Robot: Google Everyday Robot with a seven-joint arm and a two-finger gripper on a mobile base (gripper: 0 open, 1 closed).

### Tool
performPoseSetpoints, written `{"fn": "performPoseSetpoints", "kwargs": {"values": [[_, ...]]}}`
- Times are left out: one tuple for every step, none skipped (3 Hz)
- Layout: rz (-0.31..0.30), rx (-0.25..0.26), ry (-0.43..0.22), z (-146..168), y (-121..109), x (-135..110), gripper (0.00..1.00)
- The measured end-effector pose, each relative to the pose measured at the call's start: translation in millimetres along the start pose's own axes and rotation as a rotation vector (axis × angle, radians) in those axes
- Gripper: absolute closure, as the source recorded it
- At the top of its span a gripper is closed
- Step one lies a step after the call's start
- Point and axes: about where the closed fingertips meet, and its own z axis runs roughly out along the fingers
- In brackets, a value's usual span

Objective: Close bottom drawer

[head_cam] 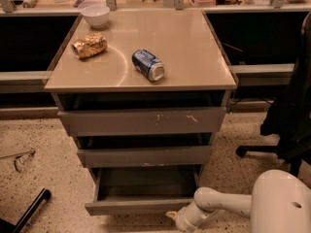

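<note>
Where the white arm [227, 202] reaches in low from your right, the gripper [176, 219] sits just off the speckled terrazzo floor [46, 178], at the right end of the bottom drawer [138, 207] and close against its front edge. It is open, but you cannot tell whether it touches the drawer.

The bottom drawer, lowest of three in the grey-brown cabinet, stands pulled well out. Its plain flat front has no handle and no mark, and its shallow grey box lies open to view.

Above it the middle drawer [145, 156] is out only slightly, with pale chips along its lower edge. The tall-fronted top drawer [143, 122] carries short white scratch marks right of centre.

On the smooth, glossy beige worktop [194, 47] a blue drinks can [148, 65] lies on its side near the middle, its label too blurred for you to read. A crumpled gold-and-brown can [89, 45] lies well apart to its left, and a round white bowl [95, 15] stands upright near the back left corner.

A black office chair [286, 115] stands at the right edge of your view.
</note>
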Motion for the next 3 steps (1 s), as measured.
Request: {"fn": "performPoseSetpoints", "kwargs": {"values": [[-0.025, -0.009, -0.011, 4, -20, -5, 0.0], [-0.089, -0.045, -0.041, 16, -58, -26, 0.0], [-0.124, -0.026, -0.048, 14, -82, -37, 0.0]]}}
